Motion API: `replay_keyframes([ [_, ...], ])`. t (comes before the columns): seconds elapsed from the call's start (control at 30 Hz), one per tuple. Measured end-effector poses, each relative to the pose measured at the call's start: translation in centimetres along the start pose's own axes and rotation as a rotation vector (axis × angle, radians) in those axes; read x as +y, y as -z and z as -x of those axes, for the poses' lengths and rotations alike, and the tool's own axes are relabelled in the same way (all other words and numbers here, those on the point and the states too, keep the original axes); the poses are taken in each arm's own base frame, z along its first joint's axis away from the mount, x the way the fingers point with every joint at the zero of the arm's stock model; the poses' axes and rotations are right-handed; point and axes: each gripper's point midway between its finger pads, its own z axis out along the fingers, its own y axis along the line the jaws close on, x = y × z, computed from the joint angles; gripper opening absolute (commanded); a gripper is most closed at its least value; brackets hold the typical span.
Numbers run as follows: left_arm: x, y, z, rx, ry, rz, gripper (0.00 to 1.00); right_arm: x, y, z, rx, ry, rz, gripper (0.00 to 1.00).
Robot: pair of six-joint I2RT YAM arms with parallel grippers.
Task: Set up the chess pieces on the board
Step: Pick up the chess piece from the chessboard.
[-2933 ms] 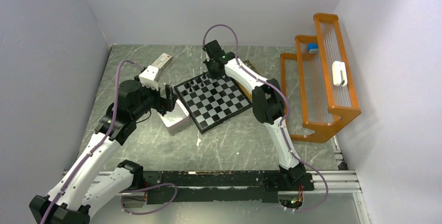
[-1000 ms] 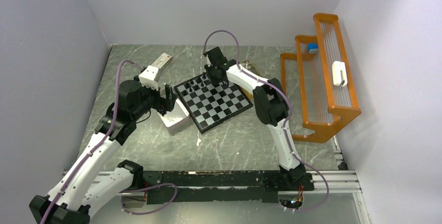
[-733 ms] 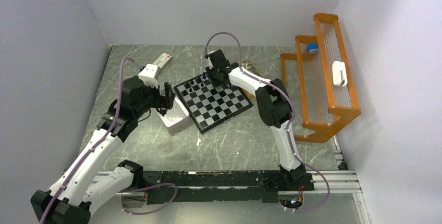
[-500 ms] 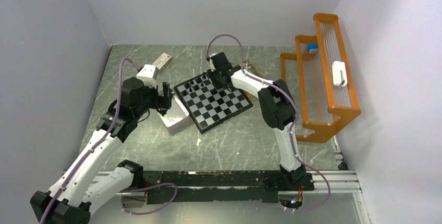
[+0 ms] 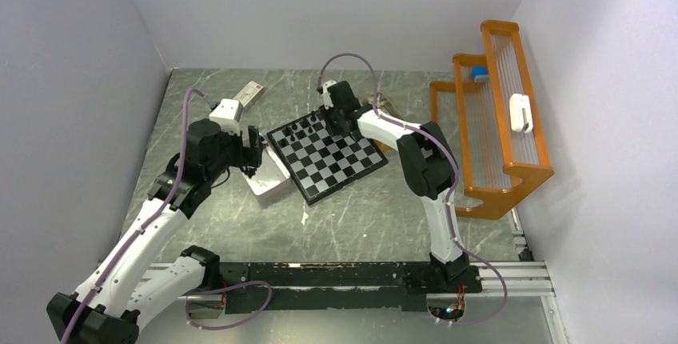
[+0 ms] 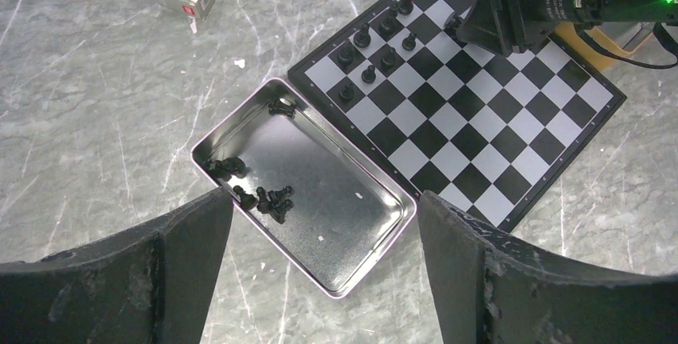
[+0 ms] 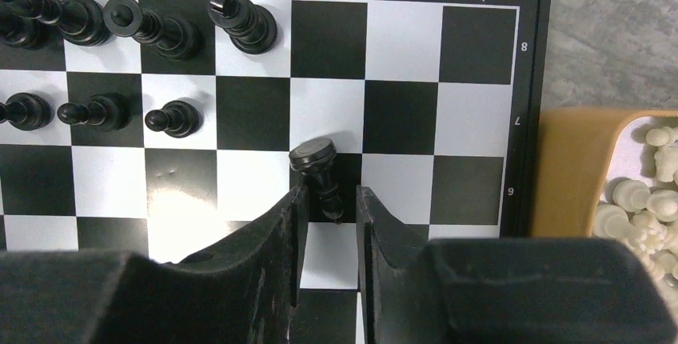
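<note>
Between the right fingers (image 7: 292,236), a tilted black chessman (image 7: 318,166)

The right gripper (image 7: 332,200) leaves in view the foot of the black piece (image 7: 318,170) loose between its open fingers, but hides the near rows of the board (image 7: 480,64), whose left file runs off the frame. The right edge cuts off the tan tray (image 7: 572,168) and its cream chessmen (image 7: 640,208). From the left wrist, the left gripper (image 6: 324,200) shows only as two blurred dark slabs clipped at the bottom. The black chessmen (image 6: 268,198) in the tin (image 6: 320,160) are too small to name.
</note>
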Motion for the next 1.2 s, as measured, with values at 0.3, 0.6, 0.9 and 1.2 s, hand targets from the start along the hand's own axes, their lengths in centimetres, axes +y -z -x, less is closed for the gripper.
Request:
replay_keyframes([
  [0.3,-0.1,0.0,0.0,0.0,0.005,-0.002,0.8,0.2,0.1,-0.2,-0.03,0.0,0.02,0.12],
  [0.6,-1.6,-0.5,-0.3,0.021,0.106,-0.058,0.66,0.4,0.6,-0.5,-0.042,0.0,0.039,0.0],
  [0.9,-4.9,-3.5,-0.1,0.115,0.177,-0.184,0.55,2.9,5.4,-0.8,-0.016,-0.034,0.184,0.0],
  [1.2,-8.9,-6.4,1.8,0.165,0.198,-0.367,0.49,8.6,13.7,0.5,-0.111,-0.121,0.52,0.0],
])
